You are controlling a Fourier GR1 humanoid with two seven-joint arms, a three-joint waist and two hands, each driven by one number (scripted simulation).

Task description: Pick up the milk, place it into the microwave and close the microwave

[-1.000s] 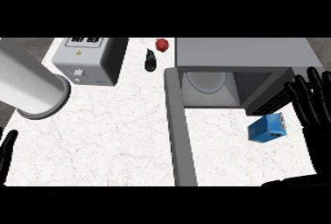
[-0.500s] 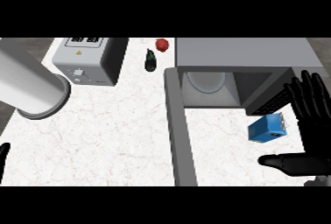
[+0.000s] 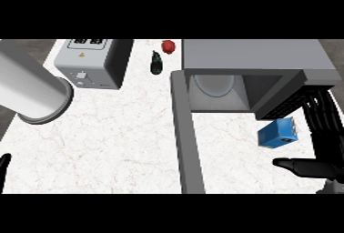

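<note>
The milk, a small blue carton (image 3: 277, 133), lies on the white counter just in front of the microwave (image 3: 252, 61). The microwave's cavity is open, with a round glass plate (image 3: 214, 85) inside. Its door (image 3: 186, 136) swings out toward me at the cavity's left. My right hand (image 3: 321, 136) stands open just right of the carton, fingers straight and pointing away from me, thumb stretched left below the carton. I cannot tell whether it touches the carton. Only a fingertip of my left hand (image 3: 4, 163) shows at the left edge.
A grey toaster (image 3: 89, 61) stands at the back left. A large white cylinder (image 3: 27, 88) lies at the far left. A dark elongated vegetable (image 3: 156, 63) and a small red one (image 3: 168, 46) sit at the back, left of the microwave.
My right hand has tilted forward beside the carton. The left fingertip has sunk lower at the left edge. The carton has not moved.
</note>
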